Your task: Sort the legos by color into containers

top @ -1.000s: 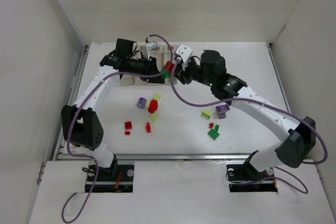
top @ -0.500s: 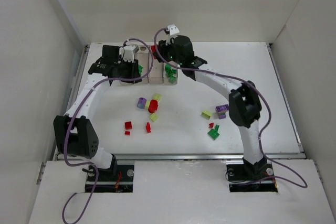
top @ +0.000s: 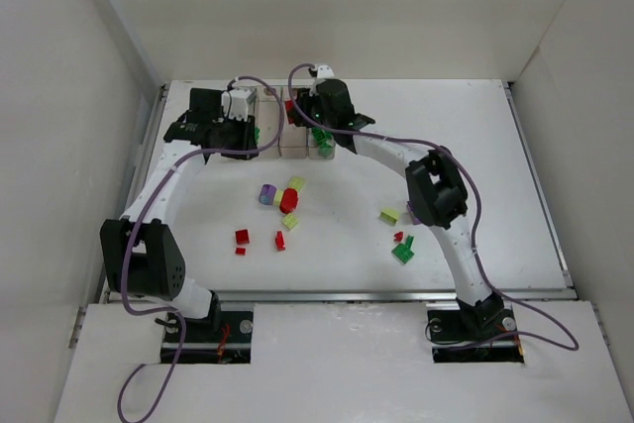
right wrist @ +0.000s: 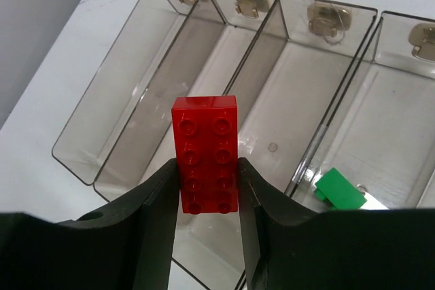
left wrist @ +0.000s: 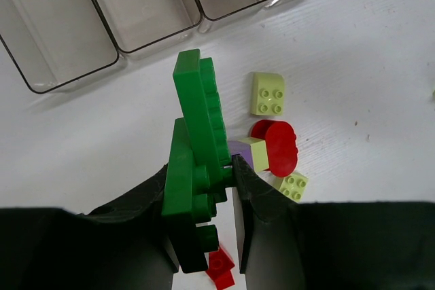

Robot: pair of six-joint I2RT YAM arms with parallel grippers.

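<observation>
Four clear containers stand in a row at the back of the table. My left gripper is shut on a stack of flat green legos, held upright above the table in front of the bins; from above this gripper is at the row's left end. My right gripper is shut on a red eight-stud lego above the row's middle bins; from the top it hangs over the row. A green lego lies in the rightmost bin.
Loose legos lie on the table: purple, yellow-green and red in the middle, small red ones at the front left, and yellow-green and green at the right. White walls enclose the table.
Both arms have swung to the left: the left gripper went left with its green legos, and the right gripper moved back and left over the bins with the red lego.
</observation>
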